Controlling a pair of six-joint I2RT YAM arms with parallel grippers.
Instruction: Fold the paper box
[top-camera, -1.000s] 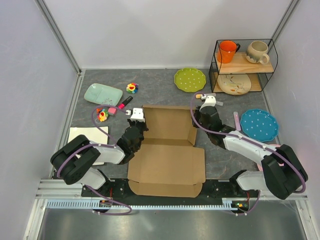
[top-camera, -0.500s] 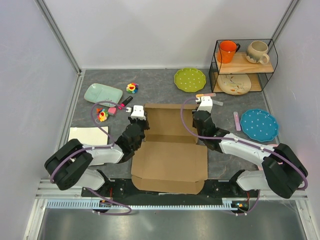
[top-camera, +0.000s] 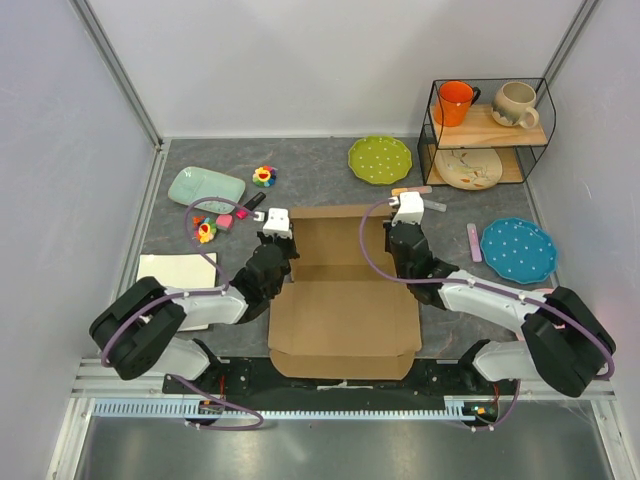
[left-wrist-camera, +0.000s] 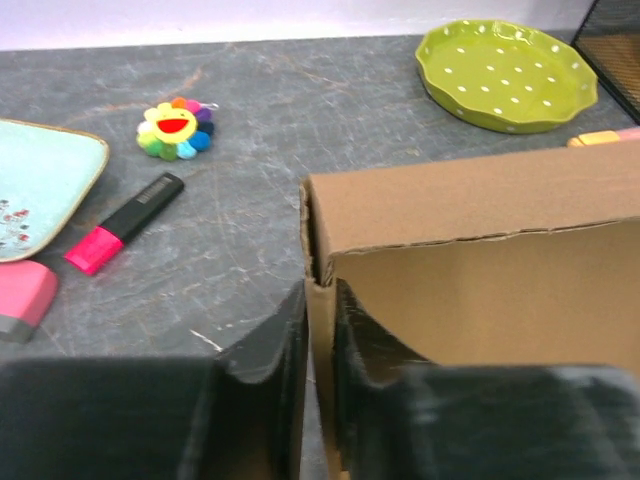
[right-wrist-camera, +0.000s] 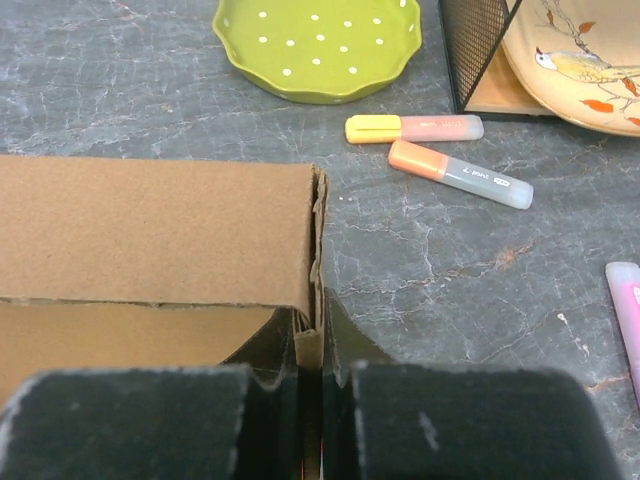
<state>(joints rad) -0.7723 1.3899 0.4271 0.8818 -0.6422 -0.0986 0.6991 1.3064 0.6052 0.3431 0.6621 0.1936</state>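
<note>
The brown paper box (top-camera: 345, 320) lies in the middle of the table with its back and side walls raised and its front panel flat. My left gripper (top-camera: 285, 240) straddles the left wall (left-wrist-camera: 320, 330) near the back corner. Its fingers (left-wrist-camera: 270, 350) stand slightly apart, and a thin sliver of table shows beside the cardboard. My right gripper (top-camera: 395, 235) is shut on the top edge of the right wall (right-wrist-camera: 308, 345), just in front of the back right corner (right-wrist-camera: 315, 240).
A green dotted plate (top-camera: 380, 158) sits behind the box. A mint tray (top-camera: 206, 187), a pink highlighter (left-wrist-camera: 125, 222) and a flower toy (left-wrist-camera: 177, 127) lie to the left. Two highlighters (right-wrist-camera: 415, 128), a wire shelf (top-camera: 487, 130) and a blue plate (top-camera: 518, 250) are on the right. A white board (top-camera: 175, 270) lies near left.
The right gripper moved in and closed on the right wall. The side walls now stand upright, the box has shifted a little right, and the left jaws have loosened.
</note>
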